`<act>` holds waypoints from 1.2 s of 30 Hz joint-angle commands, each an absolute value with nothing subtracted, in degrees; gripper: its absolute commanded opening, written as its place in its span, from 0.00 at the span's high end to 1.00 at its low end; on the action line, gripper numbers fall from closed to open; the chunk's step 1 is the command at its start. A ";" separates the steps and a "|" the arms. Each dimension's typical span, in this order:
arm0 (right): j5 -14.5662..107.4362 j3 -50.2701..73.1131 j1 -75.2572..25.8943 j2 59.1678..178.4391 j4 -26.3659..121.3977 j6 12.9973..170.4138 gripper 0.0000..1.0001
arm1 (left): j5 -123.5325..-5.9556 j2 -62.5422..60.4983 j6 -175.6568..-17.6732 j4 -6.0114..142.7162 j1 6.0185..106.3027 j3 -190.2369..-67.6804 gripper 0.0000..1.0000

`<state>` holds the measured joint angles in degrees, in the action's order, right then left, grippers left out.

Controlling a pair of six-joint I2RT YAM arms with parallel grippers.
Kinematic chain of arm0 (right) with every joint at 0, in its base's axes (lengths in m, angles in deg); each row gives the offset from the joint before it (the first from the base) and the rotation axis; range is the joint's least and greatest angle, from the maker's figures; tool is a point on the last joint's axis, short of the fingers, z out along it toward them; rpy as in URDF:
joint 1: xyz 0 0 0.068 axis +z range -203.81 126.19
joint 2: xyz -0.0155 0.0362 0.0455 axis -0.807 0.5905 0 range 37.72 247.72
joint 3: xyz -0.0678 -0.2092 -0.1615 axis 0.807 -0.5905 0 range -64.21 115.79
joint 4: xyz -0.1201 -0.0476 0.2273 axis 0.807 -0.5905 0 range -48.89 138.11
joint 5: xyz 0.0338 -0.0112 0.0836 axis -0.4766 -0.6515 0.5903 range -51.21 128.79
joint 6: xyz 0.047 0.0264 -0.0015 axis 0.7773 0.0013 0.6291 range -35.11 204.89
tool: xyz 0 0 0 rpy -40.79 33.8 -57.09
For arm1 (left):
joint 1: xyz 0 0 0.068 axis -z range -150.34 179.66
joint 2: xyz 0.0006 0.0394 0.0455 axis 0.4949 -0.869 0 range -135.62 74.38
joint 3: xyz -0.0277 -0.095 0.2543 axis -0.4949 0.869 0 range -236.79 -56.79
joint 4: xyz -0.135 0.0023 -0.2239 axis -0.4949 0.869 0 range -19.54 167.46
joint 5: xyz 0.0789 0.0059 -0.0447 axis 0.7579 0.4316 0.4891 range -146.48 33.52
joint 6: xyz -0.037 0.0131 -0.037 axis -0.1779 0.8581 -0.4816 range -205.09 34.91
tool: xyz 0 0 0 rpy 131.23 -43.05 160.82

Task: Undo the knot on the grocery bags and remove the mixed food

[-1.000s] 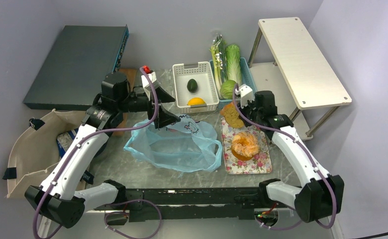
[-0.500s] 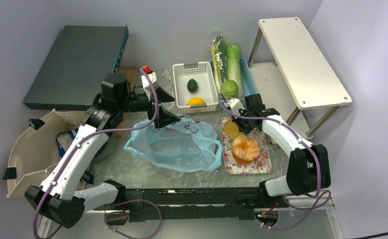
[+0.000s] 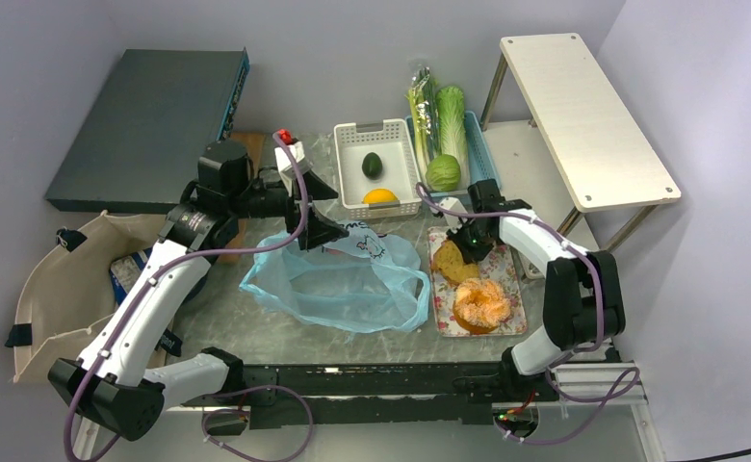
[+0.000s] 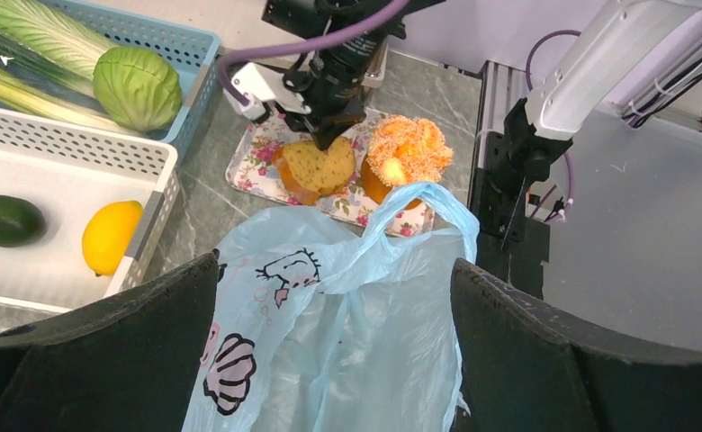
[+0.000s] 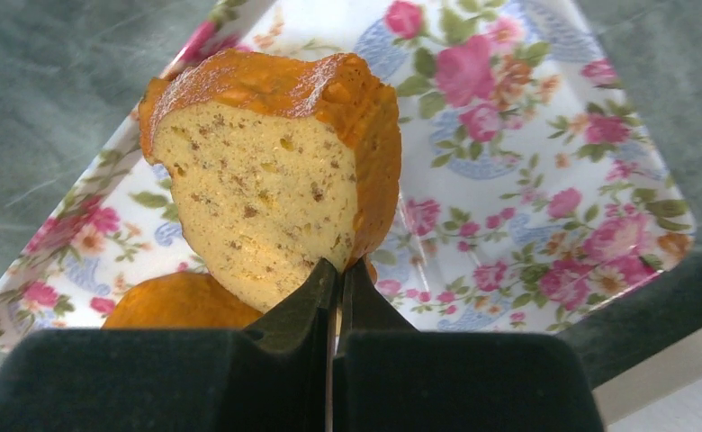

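Currently the left gripper point(image 3: 325, 210) is hovering with its fingers spread wide over the far edge of the light-blue plastic bag point(image 3: 338, 284), which is lying crumpled just left of the floral tray point(image 3: 508, 274). The right gripper point(image 5: 337, 265) is reaching down onto the tray with its fingers pressed together, their tips touching the lower edge of the bread slice point(image 3: 452, 262) at the tray's far left corner. The doughnut point(image 3: 482, 303) is sitting at the tray's near end, and the canvas tote point(image 3: 54, 279) is lying well left of the tray.
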<state>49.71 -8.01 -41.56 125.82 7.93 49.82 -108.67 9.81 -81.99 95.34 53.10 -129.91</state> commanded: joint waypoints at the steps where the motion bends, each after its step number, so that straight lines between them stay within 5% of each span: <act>1: 48.72 -3.85 -43.64 127.68 10.33 50.57 1.00 | -108.80 10.29 -78.77 97.24 52.96 -131.55 0.00; 5: 49.17 -2.88 -45.13 130.62 9.27 48.96 0.95 | -107.94 11.00 -74.37 101.07 53.02 -130.30 0.01; 11: 49.35 -0.46 -45.63 131.58 7.72 49.65 0.54 | -101.69 11.29 -67.37 108.96 52.98 -129.75 0.01; 14: 50.17 0.37 -45.63 129.91 6.85 50.56 0.42 | -97.31 10.64 -64.54 114.55 52.87 -130.77 0.01; 25: 67.25 4.52 -45.04 117.91 1.79 57.73 0.21 | -80.35 11.01 -53.03 122.19 52.69 -130.06 0.01; 33: 72.55 7.88 -35.82 113.65 3.20 64.37 0.19 | -72.35 8.93 -47.30 121.87 52.69 -127.26 0.01; 36: 72.37 6.59 -31.60 112.99 4.58 65.03 0.19 | -73.66 9.69 -45.07 123.35 52.69 -124.11 0.14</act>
